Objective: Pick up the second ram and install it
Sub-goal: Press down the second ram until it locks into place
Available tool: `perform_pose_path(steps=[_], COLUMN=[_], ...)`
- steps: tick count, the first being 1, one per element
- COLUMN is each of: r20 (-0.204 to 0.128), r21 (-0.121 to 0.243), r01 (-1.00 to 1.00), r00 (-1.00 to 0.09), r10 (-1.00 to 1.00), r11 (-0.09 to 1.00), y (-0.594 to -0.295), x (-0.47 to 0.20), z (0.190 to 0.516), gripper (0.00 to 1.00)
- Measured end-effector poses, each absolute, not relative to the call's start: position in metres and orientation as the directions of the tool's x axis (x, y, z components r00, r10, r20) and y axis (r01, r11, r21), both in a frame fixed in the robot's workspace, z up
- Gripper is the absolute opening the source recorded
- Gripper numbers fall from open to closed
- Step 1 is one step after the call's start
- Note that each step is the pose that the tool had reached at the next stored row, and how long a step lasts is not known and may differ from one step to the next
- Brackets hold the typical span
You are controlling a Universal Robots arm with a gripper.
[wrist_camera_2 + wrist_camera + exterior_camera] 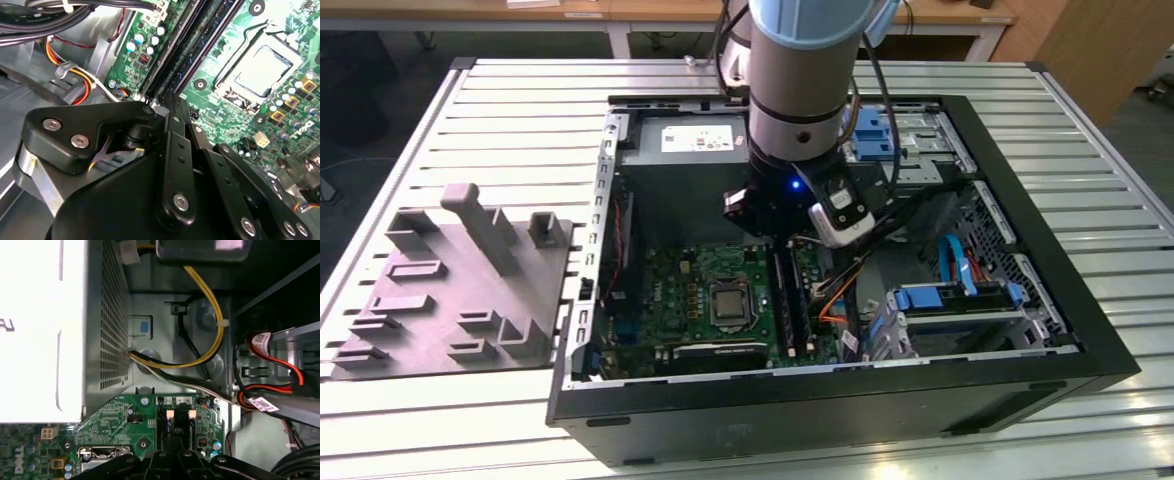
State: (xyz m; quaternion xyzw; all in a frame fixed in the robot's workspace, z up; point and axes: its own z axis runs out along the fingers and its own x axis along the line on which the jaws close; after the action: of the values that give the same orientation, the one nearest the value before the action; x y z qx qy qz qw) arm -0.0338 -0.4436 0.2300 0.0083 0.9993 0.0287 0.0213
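Gripper (785,240) down inside case (1067,330), over board (687,290) slots. Fingers drawn together; grasp unclear. Ram (786,295) upright in slot below, seating unconfirmed. Tray (400,300) holds none.

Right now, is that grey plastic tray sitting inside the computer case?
No, in the exterior view the grey tray lies on the slatted table, outside the open computer case.

legible txt: DELL on board, small labels (263,404) too blurry
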Motion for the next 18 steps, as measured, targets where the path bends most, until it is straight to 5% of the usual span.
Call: perform_pose_path(steps=[18], r20=[-0.042], r21=[0.058], r01=[0.015], r00=[-0.999], r10=[0.018], r11=[0.998], y=[-0.461], x=[-0.034], z=[0.237], gripper=[0.1])
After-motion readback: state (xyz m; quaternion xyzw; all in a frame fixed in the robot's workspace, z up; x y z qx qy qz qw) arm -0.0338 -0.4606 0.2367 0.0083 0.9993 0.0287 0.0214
